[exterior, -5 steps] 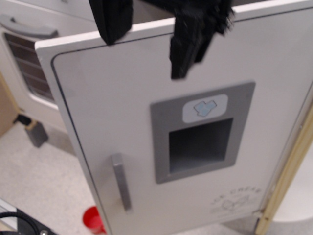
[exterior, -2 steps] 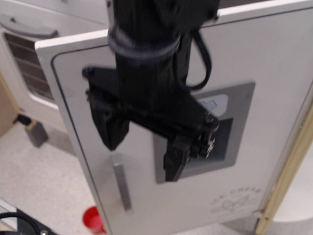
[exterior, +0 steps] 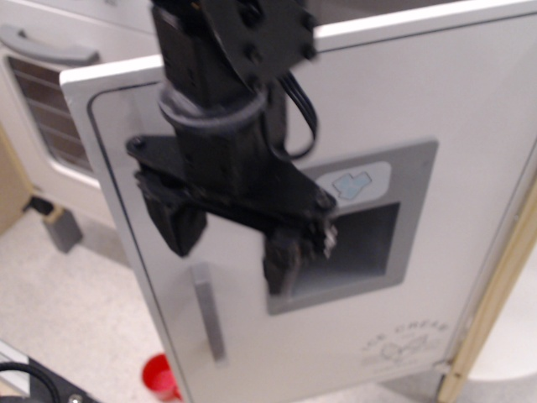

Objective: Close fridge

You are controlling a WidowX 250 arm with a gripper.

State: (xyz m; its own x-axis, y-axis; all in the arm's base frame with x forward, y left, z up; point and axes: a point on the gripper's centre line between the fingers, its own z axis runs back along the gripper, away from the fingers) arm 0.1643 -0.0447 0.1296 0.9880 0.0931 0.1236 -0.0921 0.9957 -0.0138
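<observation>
The white toy fridge door (exterior: 419, 101) stands swung open toward the camera, hinged at the right. It has a grey recessed dispenser panel (exterior: 369, 243) with an ice-cube sticker, a grey vertical handle (exterior: 208, 312) at lower left and an "ICE CREAM" print at lower right. My black gripper (exterior: 228, 253) hangs in front of the door's left half, just above the handle. Its two fingers are spread apart and hold nothing. Whether it touches the door I cannot tell.
A white oven door (exterior: 42, 101) with a wire-rack window and a horizontal grey handle (exterior: 46, 46) is at the back left. A red cup (exterior: 158, 376) stands on the speckled floor under the fridge door. A wooden frame edge (exterior: 495, 294) runs down the right side.
My gripper has come down from the door's top edge to in front of the door's left half, and shifted slightly left. The door has not visibly moved.
</observation>
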